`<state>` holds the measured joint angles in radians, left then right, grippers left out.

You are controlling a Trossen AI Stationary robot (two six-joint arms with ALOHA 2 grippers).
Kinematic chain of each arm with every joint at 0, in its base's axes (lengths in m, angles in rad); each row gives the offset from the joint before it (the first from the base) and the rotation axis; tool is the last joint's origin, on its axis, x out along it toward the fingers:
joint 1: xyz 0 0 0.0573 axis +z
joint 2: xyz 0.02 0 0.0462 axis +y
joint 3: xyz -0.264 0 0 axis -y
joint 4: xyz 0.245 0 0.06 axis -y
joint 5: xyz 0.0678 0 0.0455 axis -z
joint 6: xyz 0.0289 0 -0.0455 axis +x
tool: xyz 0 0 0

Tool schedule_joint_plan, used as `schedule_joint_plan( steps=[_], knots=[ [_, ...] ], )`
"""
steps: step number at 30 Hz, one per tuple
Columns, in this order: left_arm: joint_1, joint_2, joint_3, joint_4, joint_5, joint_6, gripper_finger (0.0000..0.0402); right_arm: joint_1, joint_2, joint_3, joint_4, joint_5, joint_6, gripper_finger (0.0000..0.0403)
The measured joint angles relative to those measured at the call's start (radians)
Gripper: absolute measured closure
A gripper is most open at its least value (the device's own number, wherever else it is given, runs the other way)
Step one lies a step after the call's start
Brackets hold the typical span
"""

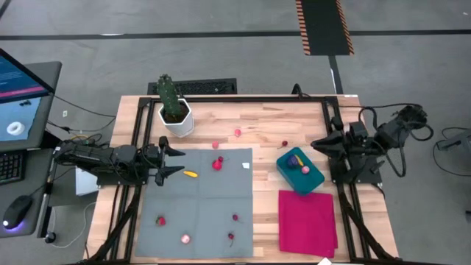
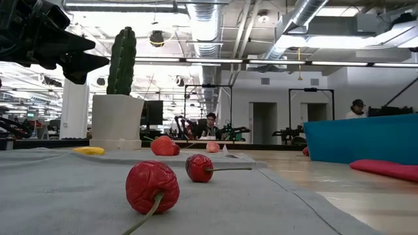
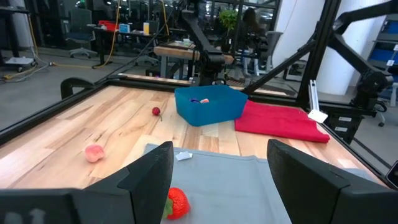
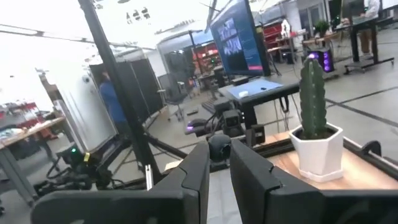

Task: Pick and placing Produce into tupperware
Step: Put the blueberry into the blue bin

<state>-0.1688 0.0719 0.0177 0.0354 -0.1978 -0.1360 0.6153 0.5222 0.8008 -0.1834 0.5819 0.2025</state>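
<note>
The teal tub (image 1: 313, 179) stands on the wood near the table's right side, with a purple piece (image 1: 296, 159) and a pink piece (image 1: 305, 170) in it. The rest of the small produce lies loose. A yellow piece (image 1: 190, 174), a red strawberry (image 1: 218, 163) and several small red and pink pieces (image 1: 160, 219) rest on the grey cloth (image 1: 197, 202). A pink one (image 1: 238, 132) and small red ones (image 1: 284, 143) lie on bare wood. My left gripper (image 1: 179, 161) hovers open over the grey cloth's far left corner, the strawberry (image 3: 177, 204) just ahead of it. My right gripper (image 1: 318, 143) moves, shut, beside the tub's far right, holding a small dark thing.
A tall green cactus in a white pot (image 1: 175, 110) stands at the far edge, just beyond my left gripper. A magenta cloth (image 1: 307, 221) lies flat near the tub's near side. Black frame rails (image 1: 335, 184) run along both table sides. A small white tag (image 3: 182, 155) lies by the grey cloth's right edge.
</note>
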Motion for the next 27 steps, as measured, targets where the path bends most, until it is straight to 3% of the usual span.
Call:
schedule_joint_plan(
  steps=[12,20,27],
  knots=[
    [0.000,0.000,0.000,0.000,0.000,0.000,0.0152,0.000,-0.180,-0.299,0.118,-0.014,0.105,0.0321],
    [0.000,0.000,0.000,0.000,0.000,0.000,0.0152,-0.016,-0.243,-0.498,0.350,-0.008,0.134,0.0321],
    [0.000,0.000,0.000,0.000,0.000,0.000,0.0152,-0.068,-0.276,-0.655,0.462,0.132,0.407,0.0321]
  ],
)
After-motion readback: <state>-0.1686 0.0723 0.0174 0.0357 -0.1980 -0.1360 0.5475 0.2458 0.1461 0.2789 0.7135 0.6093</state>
